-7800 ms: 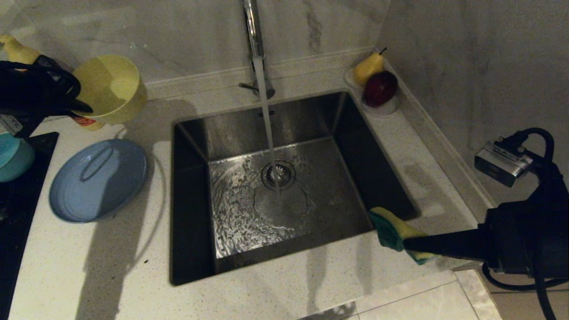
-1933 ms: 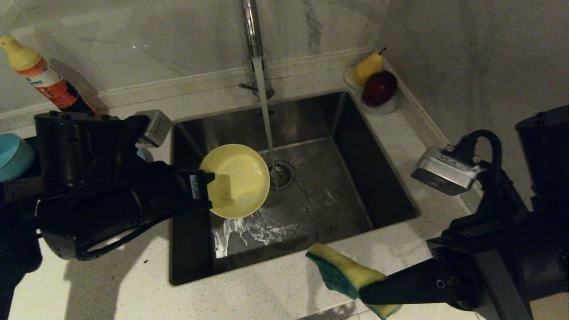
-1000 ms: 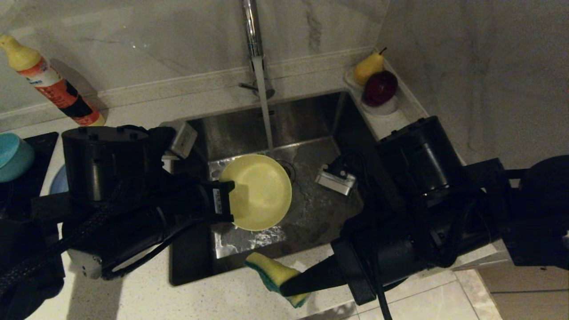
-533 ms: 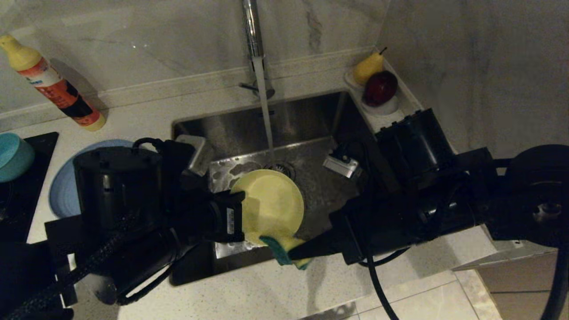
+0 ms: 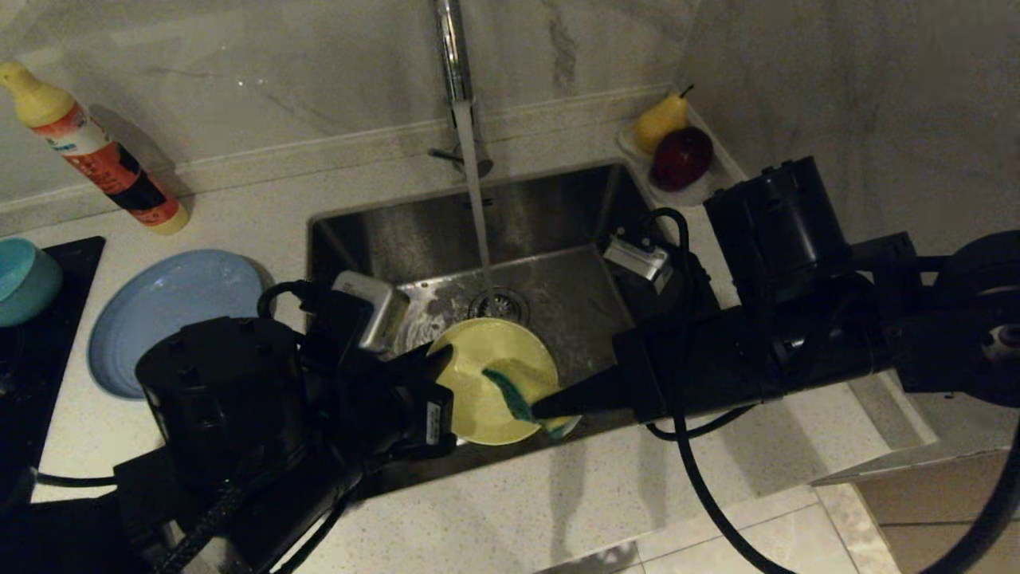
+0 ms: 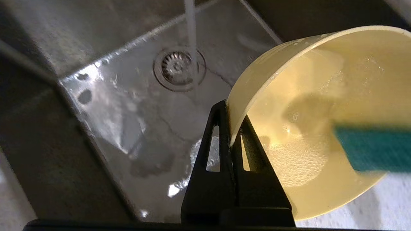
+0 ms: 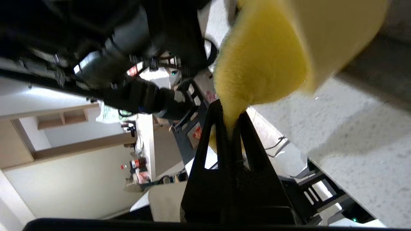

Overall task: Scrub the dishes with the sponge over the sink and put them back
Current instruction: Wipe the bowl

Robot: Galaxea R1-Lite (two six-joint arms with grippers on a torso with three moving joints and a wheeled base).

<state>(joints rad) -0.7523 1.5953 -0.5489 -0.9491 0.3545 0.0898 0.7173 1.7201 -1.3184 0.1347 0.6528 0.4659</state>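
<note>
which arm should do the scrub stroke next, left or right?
Right. Its pincer is shut on the sponge, green face already inside the yellow bowl. The left pincer clamps the bowl's rim over the sink, so it should just hold.

A home kitchen: steel sink (image 5: 558,239) with running tap (image 5: 454,72), marble walls (dish-soap bottle (image 5: 96,159) nearby)

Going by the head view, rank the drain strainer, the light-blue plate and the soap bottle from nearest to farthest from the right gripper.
From the right gripper, shut on the sponge at the yellow bowl:
1. Drain strainer, just behind it in the sink.
2. Light-blue plate, on the counter to the left.
3. Soap bottle, far back left by the wall.
</note>
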